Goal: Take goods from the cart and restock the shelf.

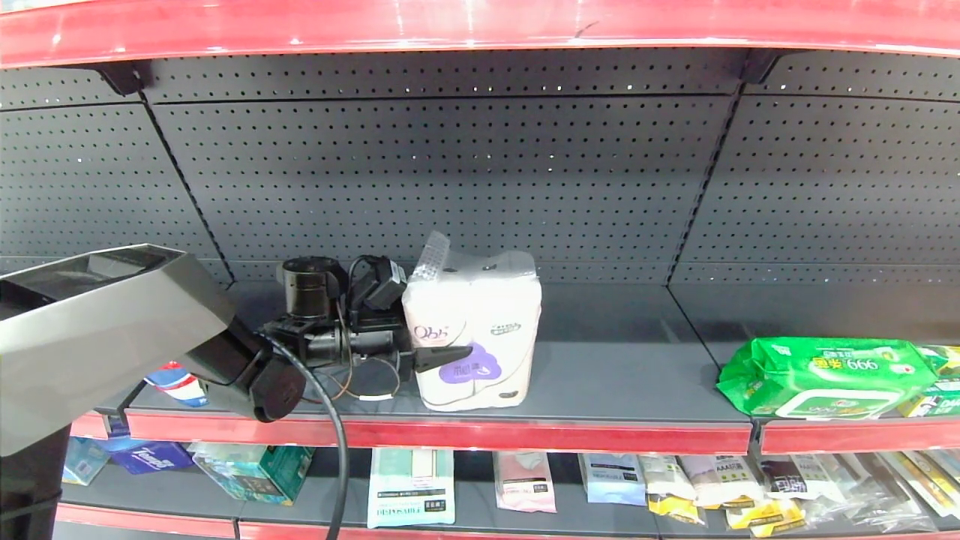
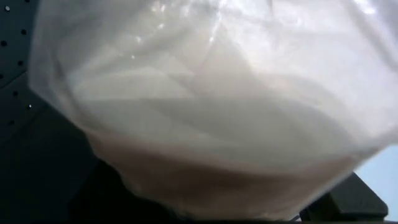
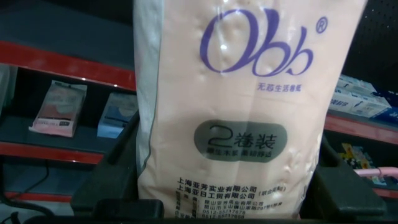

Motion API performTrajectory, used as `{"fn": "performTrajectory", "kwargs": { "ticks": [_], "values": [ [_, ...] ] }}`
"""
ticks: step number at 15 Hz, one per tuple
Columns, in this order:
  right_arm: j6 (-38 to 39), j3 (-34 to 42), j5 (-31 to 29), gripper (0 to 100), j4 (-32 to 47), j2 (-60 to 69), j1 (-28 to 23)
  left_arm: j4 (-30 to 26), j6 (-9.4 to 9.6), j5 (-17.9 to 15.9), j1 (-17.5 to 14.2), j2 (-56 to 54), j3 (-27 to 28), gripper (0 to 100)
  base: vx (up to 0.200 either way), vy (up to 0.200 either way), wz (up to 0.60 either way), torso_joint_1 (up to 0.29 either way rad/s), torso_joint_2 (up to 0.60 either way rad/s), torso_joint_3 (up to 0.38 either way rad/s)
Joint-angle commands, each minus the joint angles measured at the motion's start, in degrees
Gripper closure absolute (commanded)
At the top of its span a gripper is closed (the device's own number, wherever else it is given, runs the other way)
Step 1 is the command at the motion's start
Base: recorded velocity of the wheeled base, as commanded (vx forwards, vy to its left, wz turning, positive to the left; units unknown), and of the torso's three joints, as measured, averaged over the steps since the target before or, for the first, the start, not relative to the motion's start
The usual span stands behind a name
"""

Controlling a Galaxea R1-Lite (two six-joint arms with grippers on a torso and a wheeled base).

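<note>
A plastic-wrapped toilet paper pack stands upright on the grey middle shelf, left of centre. My left gripper reaches in from the left and is shut on its left side, with one dark finger lying across the front face; the other finger is hidden behind the pack. The left wrist view has the pack's clear wrap pressed close to the camera. My right gripper is shut on a second, two-roll paper pack, held upright between its dark fingers, away from the shelf.
A green wet-wipes pack lies at the shelf's right end, and a small blue-and-red packet sits at the left. The red front lip borders the shelf. Several packets fill the lower shelf. A perforated back wall stands behind.
</note>
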State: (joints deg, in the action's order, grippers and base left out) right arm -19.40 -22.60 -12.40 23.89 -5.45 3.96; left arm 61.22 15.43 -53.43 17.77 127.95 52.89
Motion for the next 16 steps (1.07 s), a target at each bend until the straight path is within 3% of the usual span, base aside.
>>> {"fn": "performTrajectory", "kwargs": {
  "ticks": [1,3,5,7,16],
  "values": [
    [-0.12,0.01,0.01,100,0.01,-0.09,0.08,-0.05,0.12,-0.01,-0.11,0.28,-0.16,100,0.0,0.0,0.0,0.0,0.0,0.0],
    [-0.03,-0.07,0.01,100,0.01,-0.09,0.08,-0.05,0.65,-0.53,-0.11,0.19,-0.69,100,0.0,0.0,0.0,0.0,0.0,0.0],
    [-0.03,-0.25,-0.08,100,0.01,-0.09,0.08,-0.05,3.29,-0.8,-0.11,0.1,-3.06,100,0.0,0.0,0.0,0.0,0.0,0.0],
    [-0.03,-0.07,-0.08,100,-0.08,0.0,-0.01,0.04,4.52,-2.47,-0.2,-0.07,-4.38,100,0.0,0.0,0.0,0.0,0.0,0.0],
    [-0.03,-0.07,-0.08,100,0.01,0.0,-0.01,1.18,4.52,-3.96,-0.11,-0.25,-4.64,100,0.0,0.0,0.0,0.0,0.0,0.0]
  ]
}}
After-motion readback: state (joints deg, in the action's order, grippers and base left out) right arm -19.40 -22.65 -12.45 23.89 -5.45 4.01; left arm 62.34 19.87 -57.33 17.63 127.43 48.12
